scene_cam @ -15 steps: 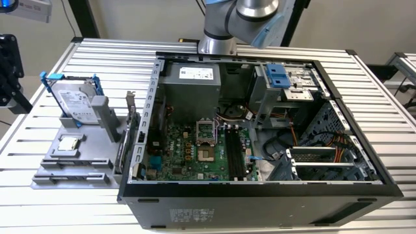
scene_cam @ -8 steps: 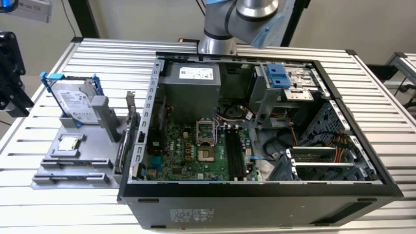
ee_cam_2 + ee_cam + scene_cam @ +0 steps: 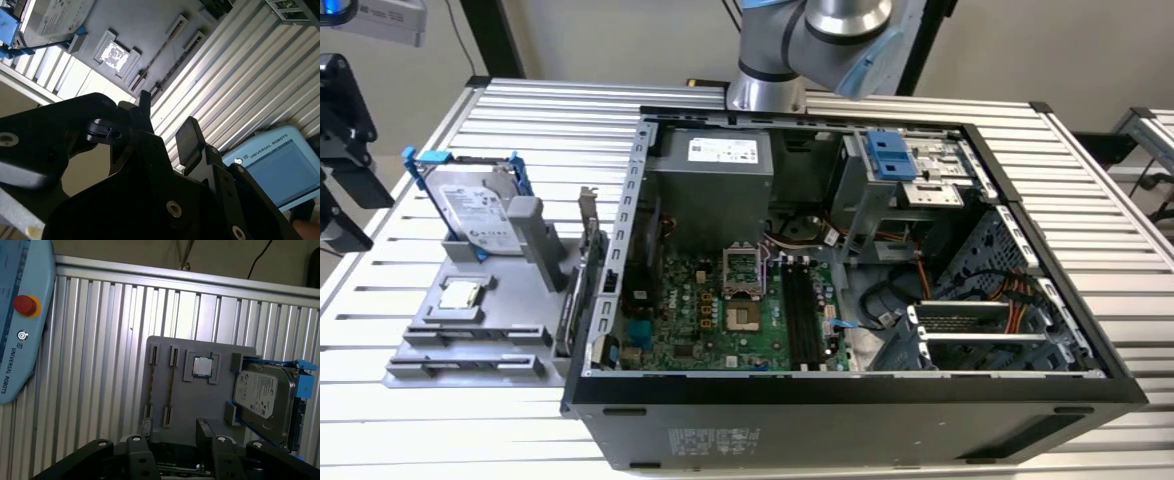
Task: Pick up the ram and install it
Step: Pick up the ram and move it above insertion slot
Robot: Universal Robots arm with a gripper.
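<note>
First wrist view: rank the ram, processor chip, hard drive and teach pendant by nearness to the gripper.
1. Ram, in the holder slot nearest the gripper.
2. Processor chip and hard drive, beyond: too close to call.
3. Teach pendant, well off the holder.

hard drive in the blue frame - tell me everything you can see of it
The silver metal hard drive sits in a blue plastic frame and bears a white label on its face. It stands on edge, leaning, slotted into the grey plastic holder on the slatted metal table, at the exterior view's left of the open computer case. The black end effector is apart from it.
</note>
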